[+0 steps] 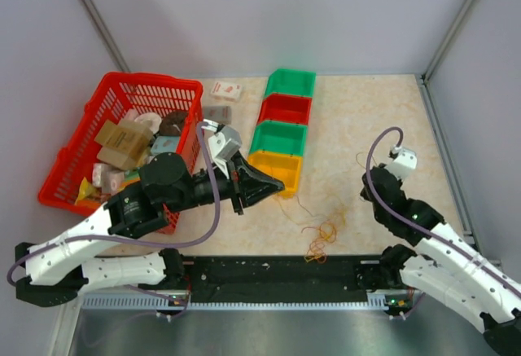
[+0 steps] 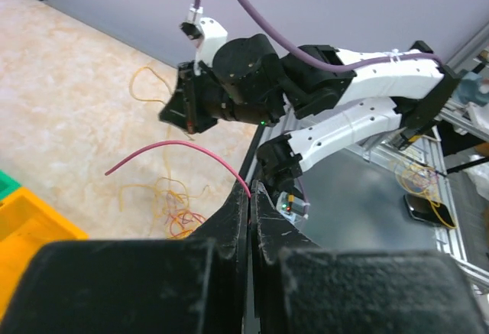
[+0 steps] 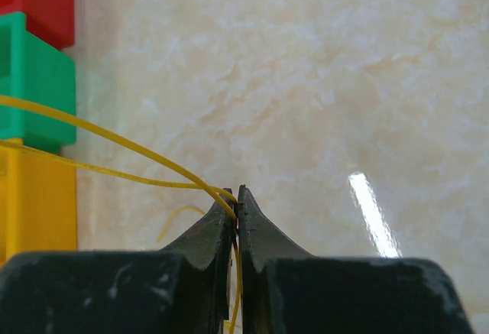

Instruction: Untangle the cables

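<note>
Closest to the lens in each wrist view is a claw, and both of the two are closed. The left gripper (image 2: 250,193) pinches one red strand (image 2: 176,144), which arcs away toward 10 o'clock. The right gripper (image 3: 237,198) pinches a yellow strand (image 3: 114,139) whose two runs leave the fingertips toward 9 o'clock.

Past the left fingers, on the marble table (image 2: 69,82), lies one loose tangle (image 2: 177,213) of yellow, orange and red wire; its strands are too fine to count. From above, the tangle sits near the front edge between the two arms, at about 5 o'clock from the yellow bin (image 1: 289,164).

Four small bins stand in a row running away from the arms: that yellow one, a green bin (image 1: 279,138), a red bin (image 1: 286,109) and a second green bin (image 1: 293,81). One red basket (image 1: 155,81), full of packets, is at 9 o'clock from the row.

Only the wrist views resolve the held strands clearly — from above the yellow one shows as just a thin loop. The right wrist catches three bins at its left edge. The basket appears from above alone.
</note>
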Motion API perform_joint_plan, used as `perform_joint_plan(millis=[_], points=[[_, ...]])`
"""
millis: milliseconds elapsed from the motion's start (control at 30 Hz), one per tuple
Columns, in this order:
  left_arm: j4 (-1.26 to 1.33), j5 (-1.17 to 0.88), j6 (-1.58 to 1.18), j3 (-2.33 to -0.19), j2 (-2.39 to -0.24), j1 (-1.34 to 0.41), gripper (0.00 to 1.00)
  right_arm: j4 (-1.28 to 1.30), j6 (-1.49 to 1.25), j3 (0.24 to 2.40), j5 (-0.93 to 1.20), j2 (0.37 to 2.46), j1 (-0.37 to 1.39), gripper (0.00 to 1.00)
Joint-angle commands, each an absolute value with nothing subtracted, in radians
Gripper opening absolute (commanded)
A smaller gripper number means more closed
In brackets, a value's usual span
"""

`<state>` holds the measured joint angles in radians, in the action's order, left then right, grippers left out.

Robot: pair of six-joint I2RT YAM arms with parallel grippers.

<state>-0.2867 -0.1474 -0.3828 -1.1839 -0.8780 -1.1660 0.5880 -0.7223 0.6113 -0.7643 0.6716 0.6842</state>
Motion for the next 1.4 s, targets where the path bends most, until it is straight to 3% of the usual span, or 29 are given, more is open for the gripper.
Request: perform_joint_plan(millis=[0,167,333,500,733,800,900,1033,1067,1167,1233,1367], points=[[-0.393,-0.063,-0.316,-1.299,-0.879,-1.167,0.00,0.650,-0.788,0.614,-0.669,0.608,0.603,0.00],[-0.506,0.026,-0.233,-1.518,-0.856,-1.167,0.00,0.713,-0.900,0.606,-0.661,0.604,0.346,0.00],[-0.650,0.129,-0.144,-1.780,-0.911,-1.167,0.00,0.710,-0.959,0.610,-0.603,0.753,0.123,0.00],[-0.672,0.147,-0.104,-1.894,-0.946,-1.167,0.00,0.733,-0.997,0.661,-0.689,0.926,0.023,0.00],[-0.669,0.199,-0.064,-1.924,-0.971,-1.167,0.00,0.640,-0.870,0.693,-0.773,0.925,0.018,0.00],[-0.649,0.196,-0.067,-1.902,-0.960,-1.167,0.00,0.559,-0.713,0.725,-0.604,0.954,0.020,0.09],[-0.632,0.190,-0.083,-1.846,-0.957,-1.167,0.00,0.534,-0.545,0.770,-0.321,1.000,0.057,0.33],[-0.592,0.204,-0.112,-1.732,-0.942,-1.167,0.00,0.575,-0.433,0.799,-0.242,0.912,0.266,0.69],[-0.583,0.207,-0.120,-1.712,-0.937,-1.167,0.00,0.595,-0.422,0.814,-0.239,0.879,0.320,0.85],[-0.554,0.207,-0.144,-1.661,-0.928,-1.167,0.00,0.666,-0.402,0.900,-0.284,0.815,0.432,0.94],[-0.543,0.206,-0.164,-1.648,-0.931,-1.167,0.00,0.655,-0.347,0.942,-0.269,0.784,0.509,0.95],[-0.519,0.198,-0.213,-1.625,-0.940,-1.167,0.00,0.433,-0.241,0.905,0.051,0.723,0.629,0.94]])
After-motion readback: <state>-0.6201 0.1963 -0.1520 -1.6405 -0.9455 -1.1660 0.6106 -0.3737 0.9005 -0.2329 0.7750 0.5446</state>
